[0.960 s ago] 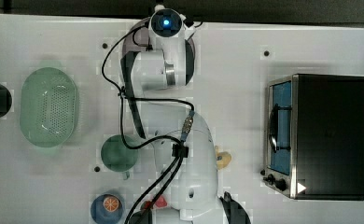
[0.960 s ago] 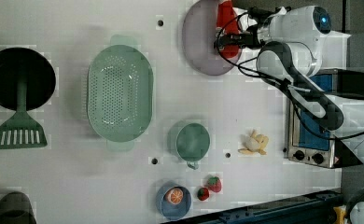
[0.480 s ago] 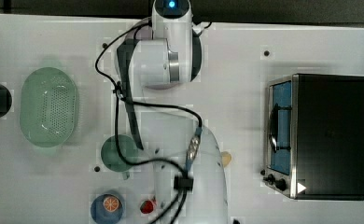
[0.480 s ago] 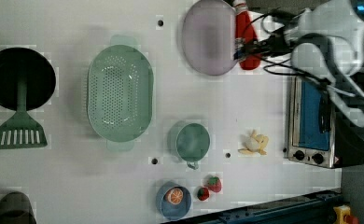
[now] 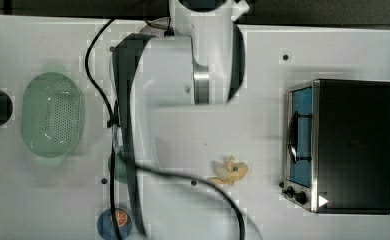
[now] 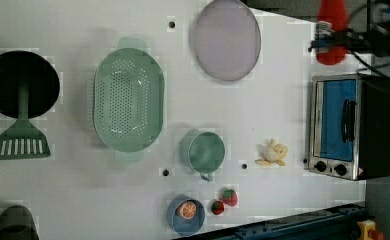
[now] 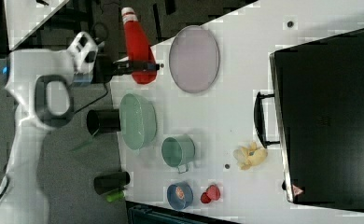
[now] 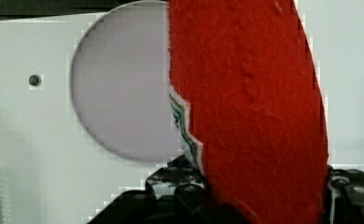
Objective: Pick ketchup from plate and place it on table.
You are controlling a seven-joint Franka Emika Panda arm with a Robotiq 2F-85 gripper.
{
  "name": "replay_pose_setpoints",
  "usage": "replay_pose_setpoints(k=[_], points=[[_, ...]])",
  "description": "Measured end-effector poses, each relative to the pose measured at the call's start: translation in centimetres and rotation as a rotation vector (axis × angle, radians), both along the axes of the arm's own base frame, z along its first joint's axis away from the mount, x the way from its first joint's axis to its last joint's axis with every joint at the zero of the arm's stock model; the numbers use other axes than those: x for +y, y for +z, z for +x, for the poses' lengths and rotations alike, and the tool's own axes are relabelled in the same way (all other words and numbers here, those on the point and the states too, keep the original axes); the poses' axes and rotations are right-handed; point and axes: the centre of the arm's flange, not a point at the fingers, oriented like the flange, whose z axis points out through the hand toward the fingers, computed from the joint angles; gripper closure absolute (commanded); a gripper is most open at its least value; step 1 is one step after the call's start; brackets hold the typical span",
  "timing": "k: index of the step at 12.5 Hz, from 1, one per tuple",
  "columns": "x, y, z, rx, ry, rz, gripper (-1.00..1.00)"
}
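red ketchup [image 7: 138, 52] held aloft beside the bare lilac plate [image 7: 193, 59]; white table [image 7: 245, 102] below

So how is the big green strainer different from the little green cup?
The strainer is long and oval; the cup is small and round. The strainer is dotted with tiny holes; the cup's walls are solid. The strainer has a tab at each end, while the cup has one small handle. Both are green, open upward, and sit on the white table.

The white Panda arm [image 7: 49, 100] stretches out, its black gripper [image 7: 136, 66] clamped around the ketchup [image 7: 137, 46] and holding it aloft, clear of the plate [image 7: 194, 58].
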Motion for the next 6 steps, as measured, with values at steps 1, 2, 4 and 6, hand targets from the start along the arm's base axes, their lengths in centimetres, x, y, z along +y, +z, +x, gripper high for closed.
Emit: replay_pose_setpoints(k=[1,2,4,6], points=[[-0.9,1.5,-1.6,-0.011,-0.014,-0.012,-0.15],[-1.8,2.3,-3.0,-0.013,-0.031,-0.016,-0.15],[-3.7,1.5,-5.8,0.023,-0.062,-0.031,-0.15],[-5.1,-2.4,-7.9,0.089,-0.089,-0.029,-0.15]])
